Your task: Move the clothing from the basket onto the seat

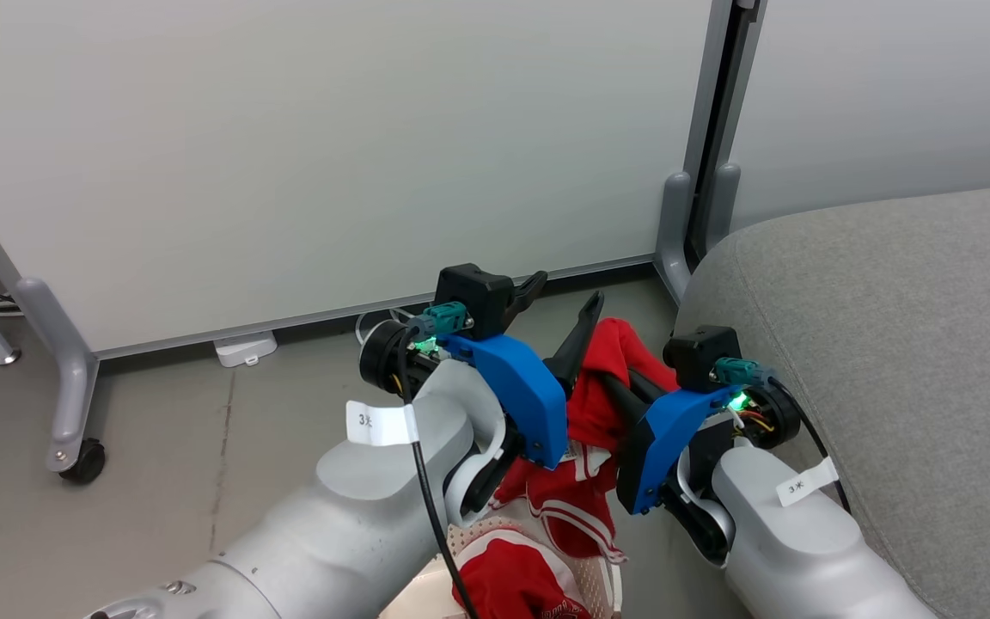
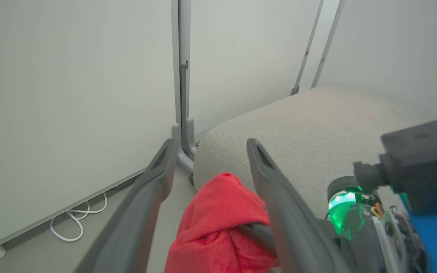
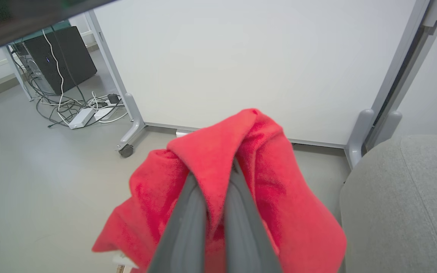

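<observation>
So the red shirt [image 1: 624, 340] is up in the air, bunched and draped over the right gripper [image 1: 611, 378], whose two fingers are clamped tight together on a fold of it. In the right wrist view the cloth [image 3: 279, 189] hangs down both sides of the fingers [image 3: 188, 212]. It hangs just left of the sofa's rounded end, over the floor, not on the seat yet.

The left gripper [image 1: 559, 305] is right next to it, on the left, fingers spread wide with nothing pinched. From its own wrist camera, the shirt [image 2: 218, 220] sits low between the two fingers [image 2: 146, 197].

Below the arms, nearer the robot, there's more clothing: a red and white piece in the basket.

The grey sofa [image 1: 890, 344] takes up the right side. On the far side is a white partition panel [image 1: 332, 155] on a wheeled foot [image 1: 82, 460], with a white cable [image 2: 74, 223] looped on the floor along its base.
</observation>
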Controlling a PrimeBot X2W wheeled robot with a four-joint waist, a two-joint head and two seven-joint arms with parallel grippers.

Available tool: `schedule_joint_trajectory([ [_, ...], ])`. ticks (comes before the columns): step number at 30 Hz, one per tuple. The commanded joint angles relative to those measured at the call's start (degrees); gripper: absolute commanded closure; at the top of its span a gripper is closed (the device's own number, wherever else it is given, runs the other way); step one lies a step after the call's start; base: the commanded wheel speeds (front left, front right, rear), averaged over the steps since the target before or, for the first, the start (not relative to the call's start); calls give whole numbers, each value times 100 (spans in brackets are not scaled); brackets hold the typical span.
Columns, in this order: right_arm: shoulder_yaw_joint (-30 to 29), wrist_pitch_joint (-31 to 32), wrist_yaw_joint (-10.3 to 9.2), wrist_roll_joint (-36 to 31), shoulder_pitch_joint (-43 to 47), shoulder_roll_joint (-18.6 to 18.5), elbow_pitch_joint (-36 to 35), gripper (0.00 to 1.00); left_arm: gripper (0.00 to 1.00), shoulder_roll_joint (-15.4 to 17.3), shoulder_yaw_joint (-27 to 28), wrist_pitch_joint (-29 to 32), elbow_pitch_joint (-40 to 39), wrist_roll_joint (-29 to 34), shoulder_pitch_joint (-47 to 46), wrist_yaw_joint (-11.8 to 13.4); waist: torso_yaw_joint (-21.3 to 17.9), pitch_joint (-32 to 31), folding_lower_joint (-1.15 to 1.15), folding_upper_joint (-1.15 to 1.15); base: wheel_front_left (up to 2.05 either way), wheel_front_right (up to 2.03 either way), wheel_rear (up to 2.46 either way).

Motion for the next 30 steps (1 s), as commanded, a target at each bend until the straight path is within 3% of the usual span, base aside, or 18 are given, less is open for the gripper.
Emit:
schedule_joint_trajectory([
  [1,7,-44,3,42,-126,-19,21,100,0,0,-16,-46,20,46,-75,-14,5,1,0,0,0,0,0],
  [6,-2,-94,3,63,-149,-19,66,100,0,1,83,-137,91,279,121,-55,33,3,0,0,0,0,0],
  [20,-444,-288,3,-191,-169,-18,168,100,0,548,2369,-144,-1363,2717,2098,-338,298,131,0,0,0,0,0],
  [30,-589,-298,3,-306,-28,-17,9,100,0,761,3609,-146,-2079,3812,3468,-550,273,164,0,0,0,0,0],
])
